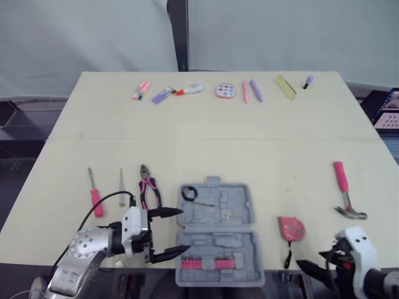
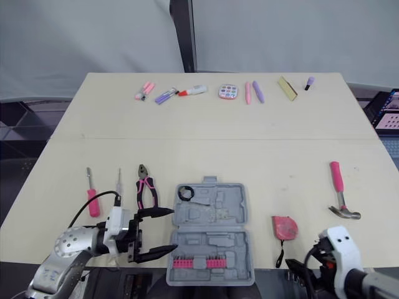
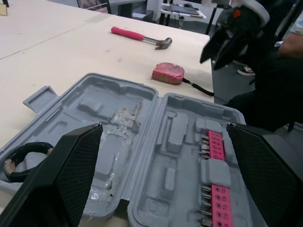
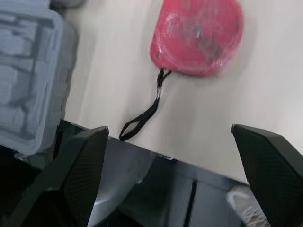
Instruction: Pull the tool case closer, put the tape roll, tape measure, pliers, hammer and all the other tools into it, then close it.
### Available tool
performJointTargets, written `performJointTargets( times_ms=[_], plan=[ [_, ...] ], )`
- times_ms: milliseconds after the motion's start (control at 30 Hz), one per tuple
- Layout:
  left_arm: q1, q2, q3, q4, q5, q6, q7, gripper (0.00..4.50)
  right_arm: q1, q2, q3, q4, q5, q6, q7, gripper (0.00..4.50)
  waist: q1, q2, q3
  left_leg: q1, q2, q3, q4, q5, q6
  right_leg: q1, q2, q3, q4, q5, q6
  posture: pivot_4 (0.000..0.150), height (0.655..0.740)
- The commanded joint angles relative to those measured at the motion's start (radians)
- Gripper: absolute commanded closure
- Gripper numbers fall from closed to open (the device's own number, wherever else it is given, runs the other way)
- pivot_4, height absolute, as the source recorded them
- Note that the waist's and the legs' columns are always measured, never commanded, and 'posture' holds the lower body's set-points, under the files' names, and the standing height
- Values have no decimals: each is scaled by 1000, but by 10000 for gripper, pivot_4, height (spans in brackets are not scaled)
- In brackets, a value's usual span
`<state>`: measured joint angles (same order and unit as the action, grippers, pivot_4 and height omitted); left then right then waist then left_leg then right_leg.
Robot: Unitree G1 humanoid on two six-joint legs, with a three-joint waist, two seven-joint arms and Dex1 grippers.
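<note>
The grey tool case [image 1: 240,240] lies open near the table's front edge, with a black tape roll [image 1: 189,194] in its far left pocket and pink bits [image 1: 206,264] along its near half. My left gripper [image 1: 184,230] is open at the case's left side, one finger on either side of the hinge line. Pliers [image 1: 148,190] and two screwdrivers [image 1: 95,194] lie left of the case. The red tape measure [image 1: 291,228] sits right of it, and the pink-handled hammer [image 1: 345,190] farther right. My right gripper [image 4: 169,128] hangs open at the front edge, just short of the tape measure [image 4: 199,35].
Small items line the far edge of the table: markers [image 1: 163,94], a round palette [image 1: 225,91], pens [image 1: 251,91] and a yellow strip [image 1: 285,86]. A screen [image 1: 386,112] stands off the right side. The tape measure's black strap [image 4: 142,118] reaches the table's front edge.
</note>
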<state>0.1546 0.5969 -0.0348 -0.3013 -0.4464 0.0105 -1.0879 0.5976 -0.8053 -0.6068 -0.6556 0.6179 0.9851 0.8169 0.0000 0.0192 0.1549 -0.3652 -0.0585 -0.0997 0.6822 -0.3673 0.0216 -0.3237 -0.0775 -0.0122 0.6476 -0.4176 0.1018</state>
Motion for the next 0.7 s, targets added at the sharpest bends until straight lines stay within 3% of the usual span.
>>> performJointTargets(
  times_ms=[33, 367, 700],
  plan=[
    [-12, 16, 11, -24, -17, -45, -44, 0, -44, -82, 8, 107, -56, -185, 136, 1107, 0, 0, 0, 0, 0, 0, 0, 0, 0, 0, 0, 0, -1, 0, 0, 1500, 7134],
    [18, 53, 28, -11, -2, -114, -98, 0, -314, -204, 271, 540, -315, -801, 367, 1107, 1, 0, 0, -1, 0, 1, 1, 0, 0, 0, -1, -2, -2, 0, 0, 1500, 7134],
    [43, 70, 49, -7, 8, -168, -103, 0, -524, -216, 469, 800, -416, -1119, 514, 1107, 0, 0, 1, -2, 1, 0, 1, 0, 0, 0, -1, -4, -3, 0, 0, 1500, 7134]
  ],
)
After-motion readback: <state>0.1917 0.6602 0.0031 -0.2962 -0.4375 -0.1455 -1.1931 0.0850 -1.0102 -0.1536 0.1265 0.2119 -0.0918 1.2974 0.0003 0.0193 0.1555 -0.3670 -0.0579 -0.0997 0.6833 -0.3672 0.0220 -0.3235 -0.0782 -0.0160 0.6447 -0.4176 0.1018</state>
